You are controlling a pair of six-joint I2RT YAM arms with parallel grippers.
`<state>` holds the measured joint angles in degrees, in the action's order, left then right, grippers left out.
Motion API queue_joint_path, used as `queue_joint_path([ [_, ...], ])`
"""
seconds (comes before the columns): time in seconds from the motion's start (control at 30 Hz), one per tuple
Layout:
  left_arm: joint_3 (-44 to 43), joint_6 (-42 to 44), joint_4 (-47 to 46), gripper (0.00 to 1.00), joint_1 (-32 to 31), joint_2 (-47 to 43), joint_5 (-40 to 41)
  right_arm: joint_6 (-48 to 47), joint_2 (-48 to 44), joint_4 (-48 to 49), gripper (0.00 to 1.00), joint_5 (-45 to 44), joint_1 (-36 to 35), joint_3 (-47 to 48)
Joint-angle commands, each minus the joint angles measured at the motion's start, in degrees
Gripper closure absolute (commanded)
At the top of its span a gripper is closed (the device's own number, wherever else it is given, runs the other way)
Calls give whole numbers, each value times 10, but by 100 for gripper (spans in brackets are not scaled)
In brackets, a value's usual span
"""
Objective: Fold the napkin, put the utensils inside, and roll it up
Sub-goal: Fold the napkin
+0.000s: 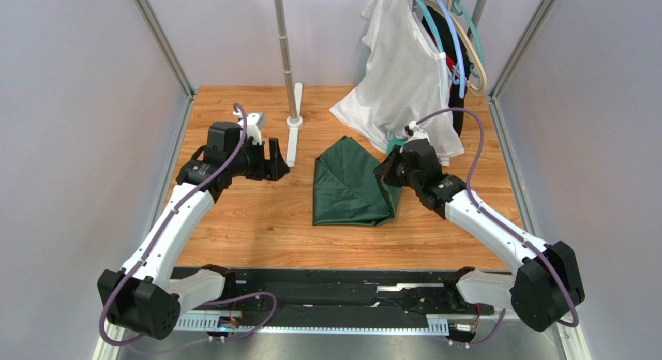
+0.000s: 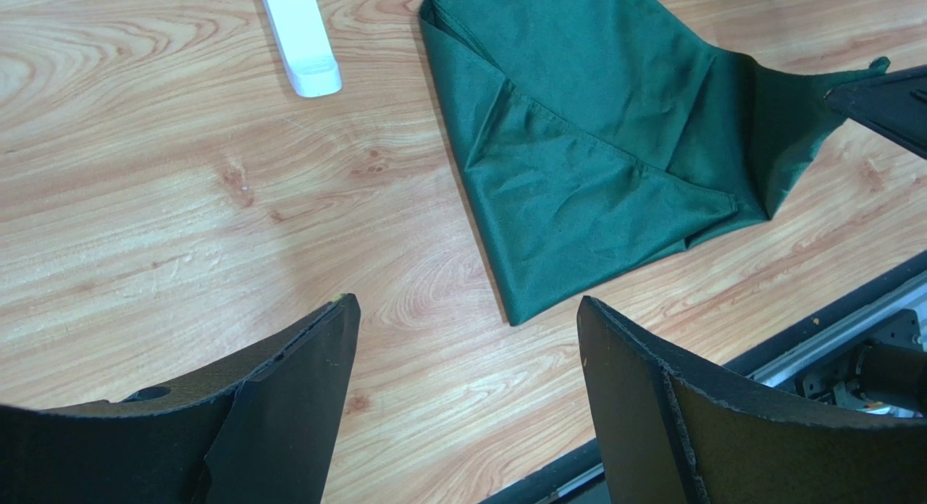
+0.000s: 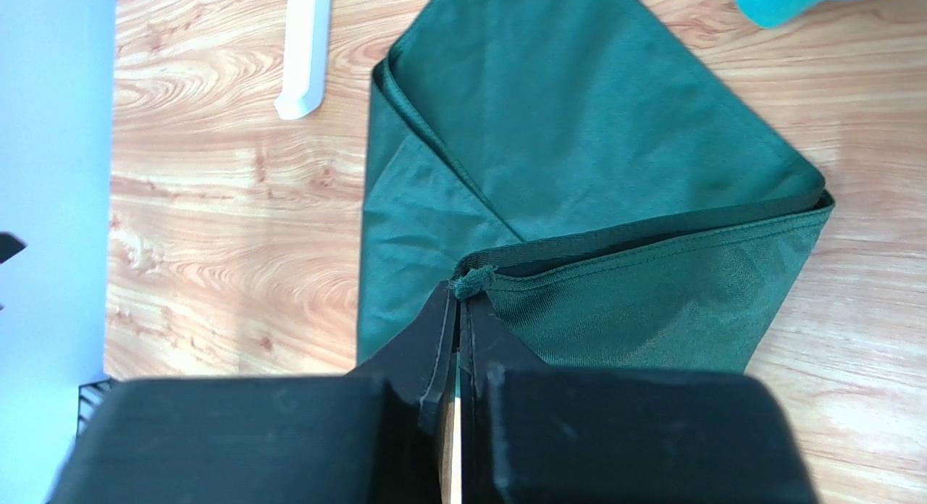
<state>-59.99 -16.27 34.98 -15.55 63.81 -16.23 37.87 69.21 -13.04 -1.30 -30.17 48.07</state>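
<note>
Wood-grain bench, grey-walled cell. Napkin lies mid-bench, partly folded into an irregular wedge of overlapping layers, with one flap crossing diagonally. Right fingers are clenched on a stitched hem corner at the cloth's right side; that corner looks raised off the wood. Left fingers are spread wide, holding nothing, over bare wood left of the napkin. Utensils: none visible in any view.

Step in hand, as judged: carrying the pinched corner across to complete a fold. To do it well:
- keep the corner low and taut
- aim for the opposite edge so the hems meet
- pin the left edge with the free fingers so the cloth does not drag
- let go only once the flap lies flat

Materials: thin woven cloth, matte dark green, limp, softly creased, with a doubled hem. Bench smooth, probably slippery. White stand foot sits near the napkin's far corner. White garment hangs behind.
</note>
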Motion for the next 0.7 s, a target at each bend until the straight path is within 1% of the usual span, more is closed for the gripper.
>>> queue_joint_path([
  [0.0,0,8,-6,18,10,-11,-17,-1,5,11,100,-12,-15,27],
  [0.1,1,6,-7,18,12,-11,-21,-6,16,22,100,-13,-25,28],
  [0.3,4,6,-7,18,16,-15,-23,-24,56,76,100,-12,-52,39],
  [0.67,5,5,-9,18,20,-19,-32,-57,147,119,100,-4,-95,95],
])
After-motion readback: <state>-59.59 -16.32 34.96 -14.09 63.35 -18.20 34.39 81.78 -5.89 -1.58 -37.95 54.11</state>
